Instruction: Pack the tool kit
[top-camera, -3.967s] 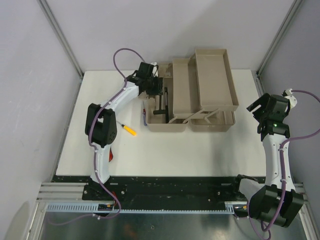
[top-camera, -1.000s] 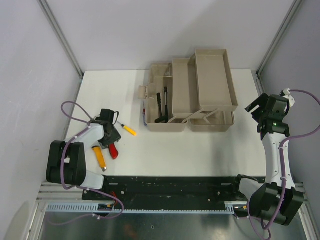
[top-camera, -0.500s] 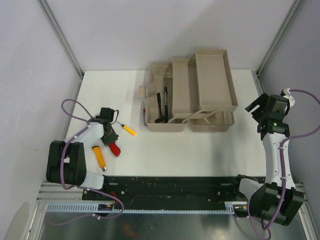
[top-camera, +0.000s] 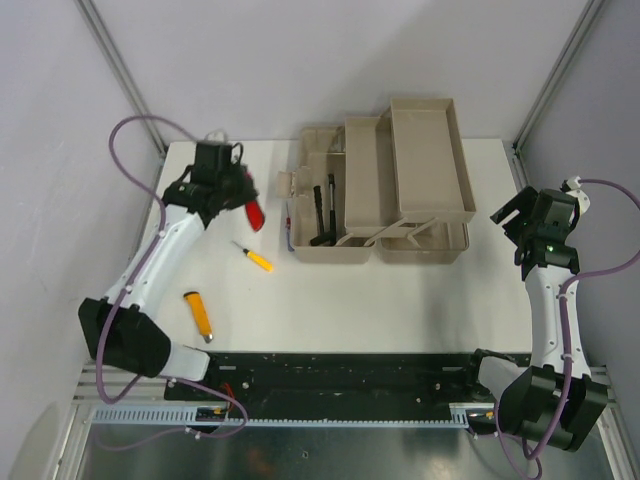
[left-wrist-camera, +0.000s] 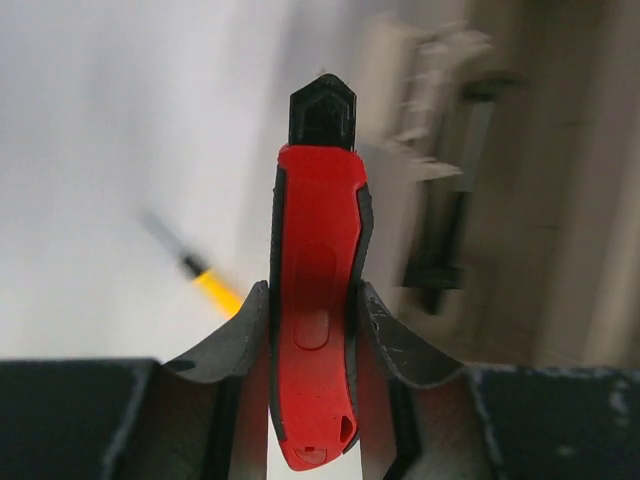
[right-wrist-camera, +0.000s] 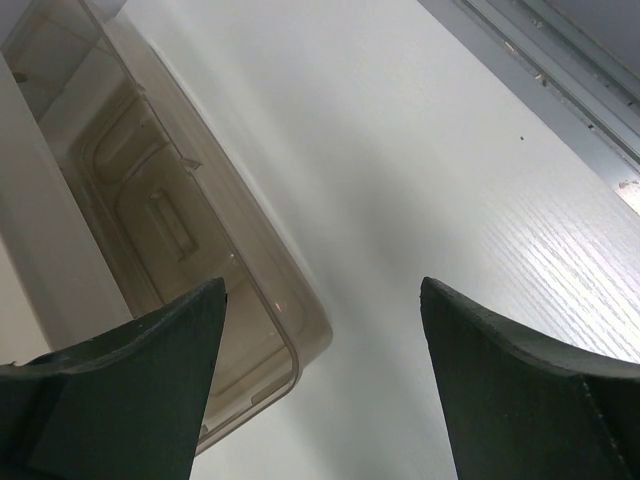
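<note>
1. Your left jaws are clenched on the red-handled tool (left-wrist-camera: 318, 300). They grip it across the handle, and its black tip pokes out ahead (the wrist view shows the handle sitting squarely between both fingers, with no skew that I can see).
2. The step in hand, as I read it, is carrying that tool to the toolbox (top-camera: 335, 256). From above, the tool sits over the far-left part of the counter (top-camera: 400, 300), just beside the box's left end and not touching it.
3. To do this well, bring the tool over the open left compartment, where the black tools (top-camera: 322, 212) lie lengthwise.
4. Turn the handle to run the same way as they do before you lower it, so it settles alongside them and not across them.
5. Mind the small flap (top-camera: 288, 183) sticking out at the box's left edge on the way in. Let go low inside the compartment, not from height.
6. Your right jaws are released, spread wide with nothing between them. They are parked off the box's right end, near the corner of the translucent lid (right-wrist-camera: 200, 250). Leave them there, since they are out of the way.
7. The yellow screwdriver (top-camera: 259, 260) and the yellow-handled tool (top-camera: 200, 313) lie loose on the counter, so the packing is not yet finished.
</note>
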